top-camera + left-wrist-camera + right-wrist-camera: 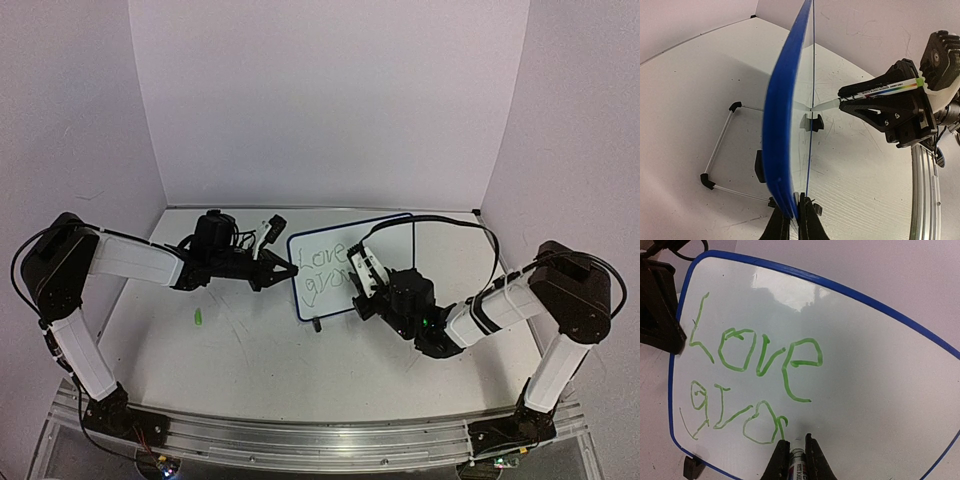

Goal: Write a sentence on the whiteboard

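The whiteboard [385, 238] stands tilted at mid-table, blue-rimmed, on small black feet. My left gripper [286, 270] is shut on its left edge; in the left wrist view the jaws [794, 202] pinch the blue rim [777, 115]. My right gripper [796, 441] is shut on a marker [797, 466], whose tip touches the board's face low down. The sentence [756, 356] is in green: "Love" on top, "gro" and the start of another stroke below. From the left wrist view the right gripper [842, 100] and marker [890, 89] show beyond the board.
A small green cap [198, 318] lies on the table left of the board. A thin wire stand [720, 150] with black corners sits behind the board. White walls close in the back and sides. An aluminium rail [300, 440] runs along the near edge.
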{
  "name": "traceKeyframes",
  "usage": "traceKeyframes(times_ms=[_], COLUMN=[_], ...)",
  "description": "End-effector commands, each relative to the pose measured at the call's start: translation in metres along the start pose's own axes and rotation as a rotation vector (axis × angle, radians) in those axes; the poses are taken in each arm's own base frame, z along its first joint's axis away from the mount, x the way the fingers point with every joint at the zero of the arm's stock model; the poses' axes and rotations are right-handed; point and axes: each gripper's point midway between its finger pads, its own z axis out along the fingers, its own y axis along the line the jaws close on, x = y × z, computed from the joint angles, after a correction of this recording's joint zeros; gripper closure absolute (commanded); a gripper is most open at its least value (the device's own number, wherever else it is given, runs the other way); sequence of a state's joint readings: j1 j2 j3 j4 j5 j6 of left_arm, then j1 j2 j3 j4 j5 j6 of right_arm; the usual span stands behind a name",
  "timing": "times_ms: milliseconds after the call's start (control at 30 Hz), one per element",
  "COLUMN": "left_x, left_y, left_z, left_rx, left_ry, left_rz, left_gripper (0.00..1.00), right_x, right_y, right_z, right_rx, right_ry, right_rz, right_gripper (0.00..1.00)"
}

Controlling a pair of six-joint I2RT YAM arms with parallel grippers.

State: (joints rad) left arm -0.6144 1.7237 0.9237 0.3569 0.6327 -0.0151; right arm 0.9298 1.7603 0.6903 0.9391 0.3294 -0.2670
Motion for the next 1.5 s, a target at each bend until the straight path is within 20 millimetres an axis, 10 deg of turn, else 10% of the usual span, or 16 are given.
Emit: traceKeyframes(times_ms=[0,1467], left_x=[0.012,0.012], left_y=[0.017,0.017], left_z=[0.004,0.003], left_rx=[-0.066,-0.071], left_ry=[0.046,0.047], left_rz=[0.051,0.055], left_gripper=[1.0,1.0], right_x=[-0.042,0.021], right_y=[-0.025,-0.011], right_z=[-0.001,-0.001], right_rx=[0.079,0.053], right_ry=[-0.103,0.042], right_rz=[0.036,0.083], right_gripper=[1.0,1.0])
